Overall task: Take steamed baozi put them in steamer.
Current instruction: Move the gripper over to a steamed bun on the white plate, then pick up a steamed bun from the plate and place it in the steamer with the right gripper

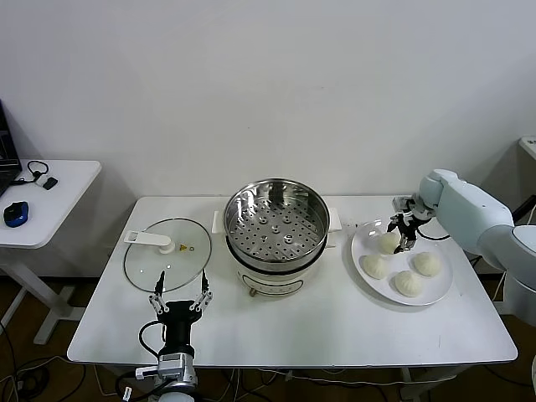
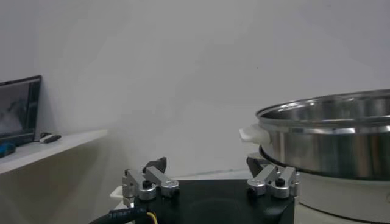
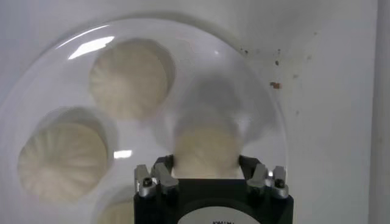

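Note:
The steamer (image 1: 276,254), a shiny steel pot with a perforated floor on a cream base, stands mid-table and holds nothing; it also shows in the left wrist view (image 2: 329,143). Four cream-white baozi lie on a round white plate (image 1: 439,291) to its right. My right gripper (image 1: 404,233) is down over the plate's far left part, its fingers closing around the sides of one baozi (image 1: 387,243), seen between the jaws in the right wrist view (image 3: 206,146). The other baozi (image 1: 426,264) lie beside it. My left gripper (image 1: 180,295) is open and empty near the table's front left edge.
A flat glass lid (image 1: 167,255) with a white handle lies left of the steamer, just beyond my left gripper. A side table (image 1: 50,201) with small items stands further left. The wall is close behind the table.

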Controlling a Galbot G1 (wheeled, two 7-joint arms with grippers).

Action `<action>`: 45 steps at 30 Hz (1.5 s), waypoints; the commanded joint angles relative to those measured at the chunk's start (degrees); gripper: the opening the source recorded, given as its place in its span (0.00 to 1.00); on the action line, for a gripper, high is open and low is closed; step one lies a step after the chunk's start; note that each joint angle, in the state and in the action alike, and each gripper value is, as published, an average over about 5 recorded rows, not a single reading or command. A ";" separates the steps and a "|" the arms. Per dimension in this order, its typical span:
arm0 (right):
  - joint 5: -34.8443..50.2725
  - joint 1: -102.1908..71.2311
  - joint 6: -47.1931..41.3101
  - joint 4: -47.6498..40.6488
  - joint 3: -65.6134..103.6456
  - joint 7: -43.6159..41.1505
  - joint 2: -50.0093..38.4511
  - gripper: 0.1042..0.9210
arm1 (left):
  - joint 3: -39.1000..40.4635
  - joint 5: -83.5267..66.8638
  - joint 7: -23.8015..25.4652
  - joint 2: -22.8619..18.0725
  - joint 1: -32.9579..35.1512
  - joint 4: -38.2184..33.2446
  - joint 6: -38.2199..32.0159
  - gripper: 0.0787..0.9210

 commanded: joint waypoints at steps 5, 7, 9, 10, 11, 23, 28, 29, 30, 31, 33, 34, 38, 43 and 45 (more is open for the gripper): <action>3.20 6.18 -0.45 10.83 -7.99 0.21 -3.99 0.64 | -0.34 0.10 0.23 -2.80 -0.15 -0.06 0.19 0.88; 6.42 10.84 -0.74 17.77 -13.65 0.70 -5.98 0.64 | -0.42 0.17 0.30 -2.80 -0.16 -0.07 0.25 0.88; 9.00 15.12 -0.79 23.87 -17.86 1.38 -7.48 0.64 | -0.41 0.29 0.34 -2.80 -0.17 -0.10 0.29 0.88; 10.06 17.69 -0.72 26.93 -20.02 1.77 -8.20 0.64 | -0.37 0.41 0.35 -2.80 -0.16 -0.12 0.30 0.88; 10.78 19.69 -0.62 29.24 -21.61 2.14 -8.68 0.64 | -0.31 0.53 0.34 -2.80 -0.16 -0.16 0.31 0.88; 13.76 39.74 11.73 46.80 -35.42 10.81 -6.51 0.63 | 0.50 1.56 0.15 -2.80 0.06 -0.57 0.40 0.88; 13.56 43.50 21.74 48.11 -37.56 17.12 -1.59 0.62 | 0.63 1.74 -0.15 -2.80 0.53 -1.02 0.29 0.88; 13.00 43.82 23.64 47.88 -37.70 18.06 -0.58 0.62 | 0.64 1.74 -0.19 -2.80 0.61 -1.17 0.27 0.88; 12.33 44.00 25.50 47.50 -37.75 18.86 0.38 0.62 | 0.64 1.75 -0.24 -2.80 0.68 -1.34 0.25 0.88; 11.45 44.09 27.55 46.93 -37.81 19.71 1.51 0.62 | 0.64 1.75 -0.31 -2.80 0.76 -1.51 0.20 0.88; 9.92 43.94 31.08 45.45 -37.93 20.89 3.67 0.62 | 0.62 1.73 -0.46 -2.80 0.92 -1.77 0.09 0.88; 8.84 43.61 33.05 44.36 -37.96 21.55 4.89 0.62 | 0.59 1.70 -0.55 -2.80 1.00 -1.86 0.03 0.88; 2.78 40.23 38.07 36.84 -37.60 25.04 10.54 0.64 | 0.39 1.52 -0.68 -2.80 1.15 -1.86 -0.10 0.88; -6.46 33.69 38.23 24.42 -34.80 29.87 17.04 0.66 | 0.28 1.42 -0.67 -2.80 1.20 -2.21 -0.08 0.88; -10.22 30.67 38.23 19.02 -33.32 31.71 19.70 0.67 | 0.17 1.37 -0.66 -2.80 1.16 -2.29 -0.05 0.88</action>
